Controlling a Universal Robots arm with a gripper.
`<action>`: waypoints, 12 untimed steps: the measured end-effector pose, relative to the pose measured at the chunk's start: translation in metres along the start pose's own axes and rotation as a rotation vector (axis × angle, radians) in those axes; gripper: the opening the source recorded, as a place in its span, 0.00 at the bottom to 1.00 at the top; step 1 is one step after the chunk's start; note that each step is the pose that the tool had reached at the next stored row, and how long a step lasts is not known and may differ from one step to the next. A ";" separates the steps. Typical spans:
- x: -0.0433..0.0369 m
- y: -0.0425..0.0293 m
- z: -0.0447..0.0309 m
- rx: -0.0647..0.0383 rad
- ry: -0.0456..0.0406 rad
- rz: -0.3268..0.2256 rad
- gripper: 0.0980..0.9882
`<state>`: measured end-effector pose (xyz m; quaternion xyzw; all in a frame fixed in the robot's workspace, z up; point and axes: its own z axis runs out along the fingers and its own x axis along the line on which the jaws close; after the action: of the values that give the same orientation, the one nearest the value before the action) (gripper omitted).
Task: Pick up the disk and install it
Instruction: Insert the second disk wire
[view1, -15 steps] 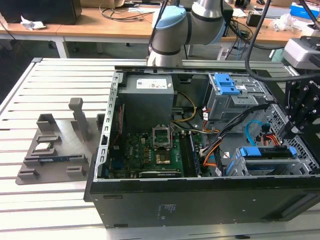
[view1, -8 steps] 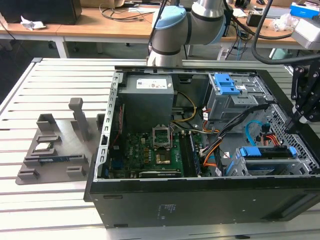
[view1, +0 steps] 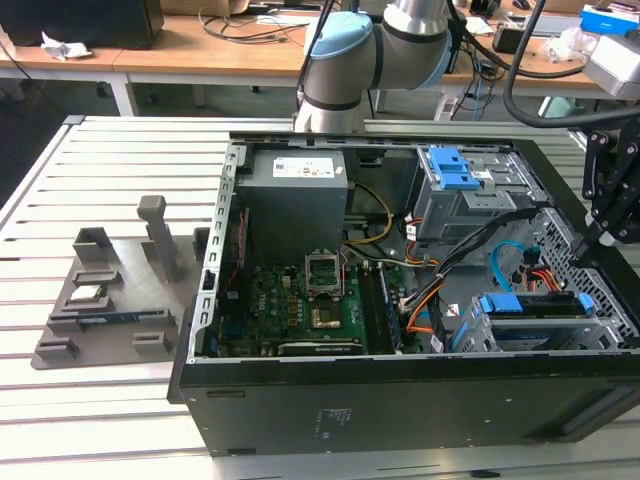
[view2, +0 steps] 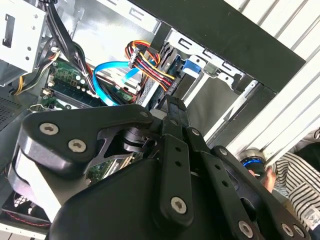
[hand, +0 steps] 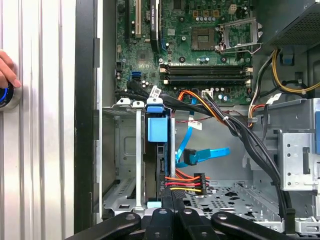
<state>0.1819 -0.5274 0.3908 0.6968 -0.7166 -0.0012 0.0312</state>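
A grey holder tray (view1: 105, 300) is seen on the slatted table (view1: 60, 180) at the exterior view's left, with a small silver chip (view1: 88, 293) lying on it. Beside it, toward the right, the open computer case (view1: 400, 300) is placed, with the green motherboard (view1: 300, 310) inside and a grey power supply (view1: 297, 200) behind it. Further right, orange and blue cables (view1: 500, 265) are seen near the drive cage (view1: 540, 320). The disk (view1: 530, 304) is seated in this cage already; its blue rail is visible in the exterior view, and in the first wrist view the disk (hand: 156, 150) is standing on edge in the metal bay, with the coloured power cable (hand: 185, 182) just beside it. The gripper (view1: 605, 225) is held at the exterior view's far right, over the edge of the case and above the cage. In both wrist views its black fingers (hand: 170, 220) are brought together, and nothing is held between them. A person's hand (hand: 6, 70) is resting on a round blue-lit button (hand: 7, 97) on the table.
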 end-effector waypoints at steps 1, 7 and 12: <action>0.0000 0.0000 -0.0001 0.000 0.0000 0.000 0.01; 0.0000 0.0000 -0.0006 0.000 0.0000 0.000 0.15; -0.0002 0.0001 -0.0009 0.000 0.0005 -0.001 0.30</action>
<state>0.1819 -0.5272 0.3917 0.6970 -0.7164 -0.0010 0.0313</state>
